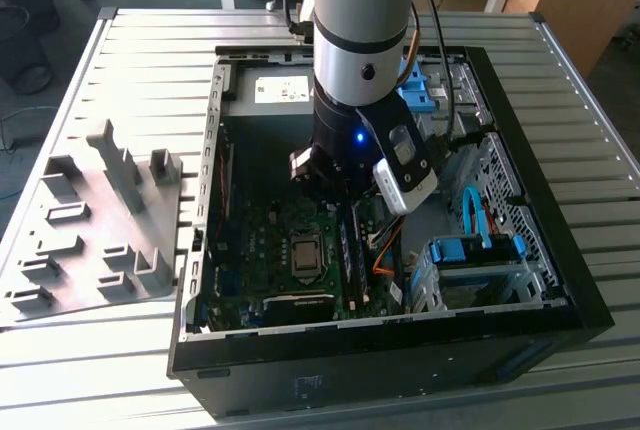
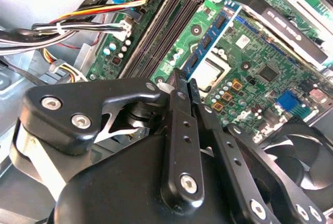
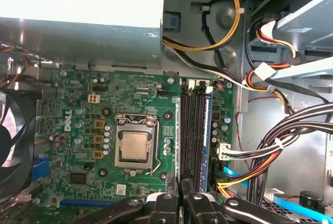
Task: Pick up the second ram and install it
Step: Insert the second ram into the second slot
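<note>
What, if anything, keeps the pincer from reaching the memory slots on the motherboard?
Probably nothing: the pincer hangs inside the open case right above the memory slots, with the cables off to one side.

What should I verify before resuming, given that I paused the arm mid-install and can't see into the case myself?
1. Alignment: the second ram runs along the slot next to the CPU socket, in line with the gripper. Ok.
2. Grip: the fingers are closed at the stick's near end, but whether they actually clamp it is unclear. Cannot tell.
3. Seating: the stick's lower edge and the slot latches are not clear enough to judge. Cannot tell.
4. Cables: in the first wrist view the cable bundle lies beside the slots, not across them. Ok.
</note>
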Robot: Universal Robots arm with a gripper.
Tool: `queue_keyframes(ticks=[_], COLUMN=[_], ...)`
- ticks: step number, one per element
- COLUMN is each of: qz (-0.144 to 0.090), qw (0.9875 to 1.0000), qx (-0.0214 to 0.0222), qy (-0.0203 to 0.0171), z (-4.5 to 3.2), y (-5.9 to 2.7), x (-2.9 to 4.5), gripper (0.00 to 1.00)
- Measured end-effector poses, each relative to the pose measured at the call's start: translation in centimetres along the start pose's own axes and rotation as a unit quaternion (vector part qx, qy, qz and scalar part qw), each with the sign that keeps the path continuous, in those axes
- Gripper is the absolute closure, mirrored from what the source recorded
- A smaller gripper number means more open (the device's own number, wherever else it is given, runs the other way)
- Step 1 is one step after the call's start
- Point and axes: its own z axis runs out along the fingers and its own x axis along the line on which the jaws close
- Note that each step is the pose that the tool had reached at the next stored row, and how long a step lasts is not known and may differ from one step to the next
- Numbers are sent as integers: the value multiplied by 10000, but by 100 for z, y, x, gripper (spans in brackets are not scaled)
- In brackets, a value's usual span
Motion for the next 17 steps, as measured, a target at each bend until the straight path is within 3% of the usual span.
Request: queue_keyframes(ticks=[17], qz=[334], qw=[9994], qx=[10], qy=[-4], z=[1], y=[0], x=[0], gripper=[86])
